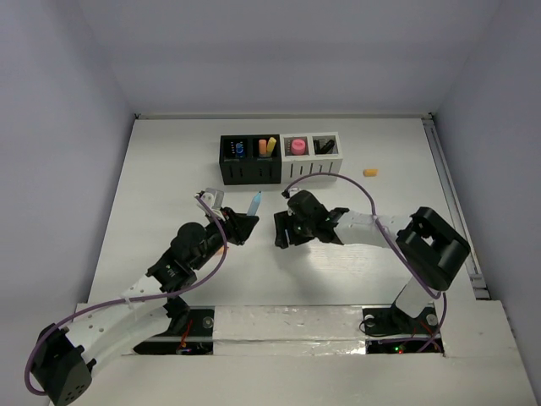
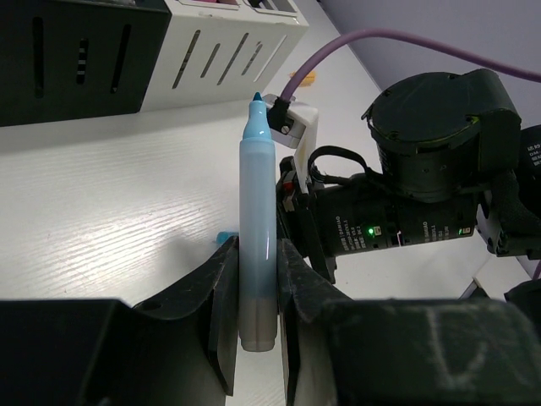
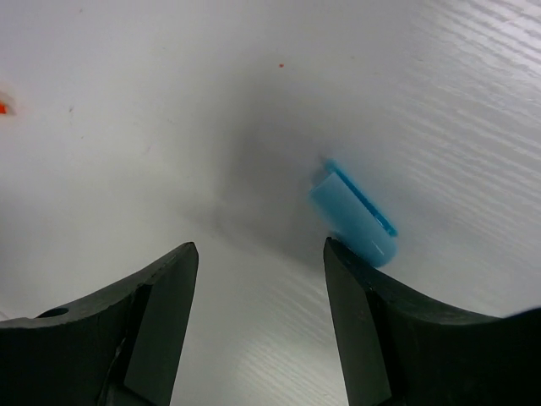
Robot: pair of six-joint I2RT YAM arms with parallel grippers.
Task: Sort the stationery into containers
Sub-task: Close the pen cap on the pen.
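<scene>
left gripper [image 2: 256,292] clamps a light blue pen [image 2: 256,228] near its butt, uncapped tip aimed toward the containers [image 1: 281,158]. right gripper [image 3: 258,279], jaws wide apart, hovers above the table [image 3: 127,127], a blue cap [image 3: 355,216] just beside one finger.

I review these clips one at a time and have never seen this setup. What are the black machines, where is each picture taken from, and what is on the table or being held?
Two robot arms are bolted at the near edge of a white table. The overhead view looks down from behind them; the other two views come from cameras on each wrist.

The left gripper is shut on a light blue marker, uncapped, tip pointing away. The right gripper is open just above a small blue cap lying on the table.

At the far side stand the containers, two black and two white cubes already holding some items. A small orange piece lies to their right.
</scene>
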